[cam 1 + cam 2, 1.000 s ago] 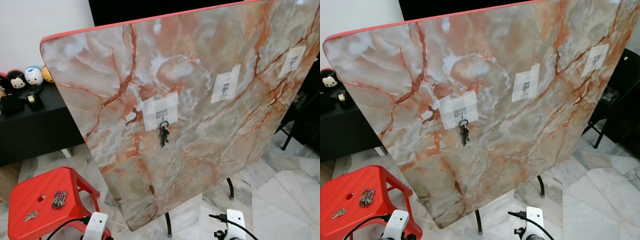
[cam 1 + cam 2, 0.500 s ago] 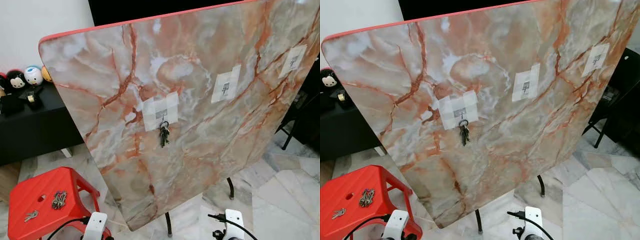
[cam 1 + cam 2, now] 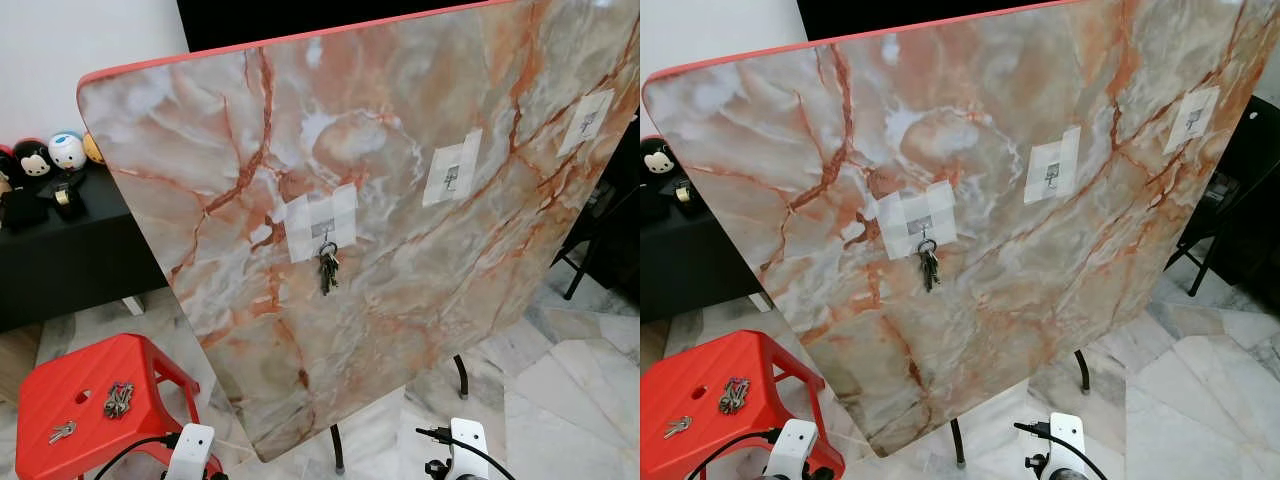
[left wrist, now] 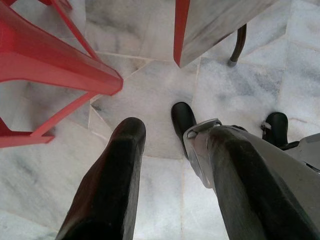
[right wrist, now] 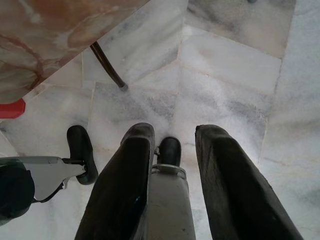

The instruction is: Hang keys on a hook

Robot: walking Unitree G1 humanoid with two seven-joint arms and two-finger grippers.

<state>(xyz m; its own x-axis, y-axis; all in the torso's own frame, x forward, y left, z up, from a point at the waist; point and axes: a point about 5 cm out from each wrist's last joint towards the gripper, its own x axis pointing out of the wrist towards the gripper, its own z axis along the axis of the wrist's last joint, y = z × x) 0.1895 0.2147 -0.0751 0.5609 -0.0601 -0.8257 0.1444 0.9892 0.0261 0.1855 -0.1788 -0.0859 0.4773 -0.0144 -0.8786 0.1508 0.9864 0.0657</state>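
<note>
A bunch of keys (image 3: 327, 269) hangs from the left hook (image 3: 322, 233), which is taped onto a tilted marble-patterned board (image 3: 400, 150). Two more taped hooks, a middle one (image 3: 451, 176) and a right one (image 3: 586, 122), carry nothing. On the red stool (image 3: 70, 400) lie another key bunch (image 3: 118, 399) and a couple of loose keys. Both arms hang low at the bottom edge of the eye views. My left gripper (image 4: 170, 150) is open over the marble floor beside the stool's leg. My right gripper (image 5: 172, 137) is open too, above the floor.
A black cabinet (image 3: 60, 250) with toy figures (image 3: 50, 155) stands at the left behind the board. The board's dark metal legs (image 3: 338, 450) rest on the marble floor. A dark chair frame (image 3: 590, 250) is at the right. My own feet (image 4: 182, 120) show below the grippers.
</note>
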